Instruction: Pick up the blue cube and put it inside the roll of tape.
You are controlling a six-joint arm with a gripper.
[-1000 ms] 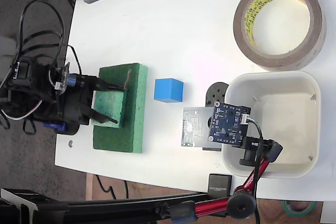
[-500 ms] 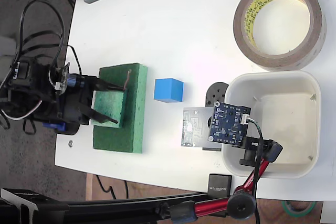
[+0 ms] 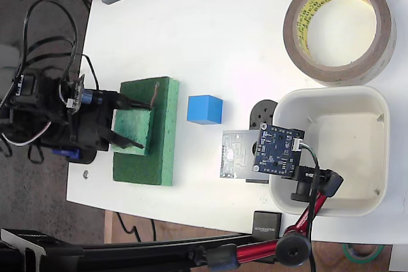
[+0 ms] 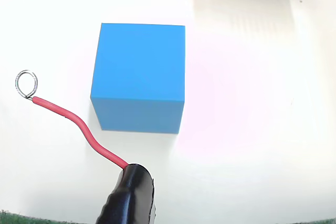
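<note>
The black two-finger claw (image 3: 131,124) hangs over the green foam block (image 3: 146,130), fingers spread apart. The small bright-blue cube (image 3: 205,109) sits just right of the foam on the white counter (image 3: 210,23); the wide brown tape roll (image 3: 339,28) lies far off, top right.

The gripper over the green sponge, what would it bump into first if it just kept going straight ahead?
Probably the blue cube. The gripper points right in the fixed view, over the green sponge, and the cube sits next in that line. Its height above the table is unclear.

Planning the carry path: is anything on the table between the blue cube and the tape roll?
Nothing visible. Bare white table lies between the small blue cube and the brown packing-tape roll; the white square tub sits beside that line.
</note>
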